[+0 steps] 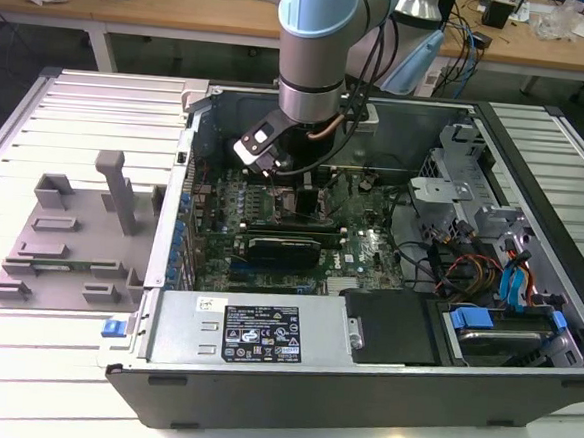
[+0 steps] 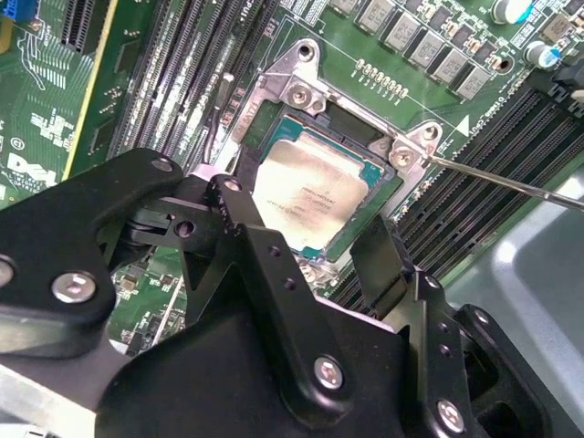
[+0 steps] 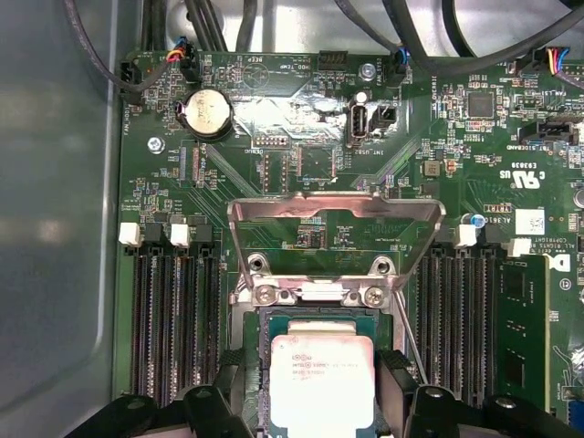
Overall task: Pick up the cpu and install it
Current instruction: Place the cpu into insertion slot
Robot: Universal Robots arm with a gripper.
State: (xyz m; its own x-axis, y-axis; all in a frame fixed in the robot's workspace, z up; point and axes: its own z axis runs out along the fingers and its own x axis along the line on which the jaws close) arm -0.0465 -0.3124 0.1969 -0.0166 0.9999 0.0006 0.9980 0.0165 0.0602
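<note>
inside the open computer case (image 1: 359, 404), well in from the edges of the green motherboard (image 3: 429, 196), the cpu (image 3: 321, 383) lies flat in its socket (image 2: 306, 91). it is a small square chip with a pale silvery, faintly printed top and a thin green rim. the black gripper (image 2: 301, 214) straddles two opposite sides of it. it is open, not clamped on the chip.

Tight room around the cpu (image 3: 321, 379) — memory slots (image 3: 169, 319) either side (hinged frame (image 3: 336, 203) raised)

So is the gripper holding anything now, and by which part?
The gripper holds nothing; it is open over the cpu, right at the open socket.
</note>
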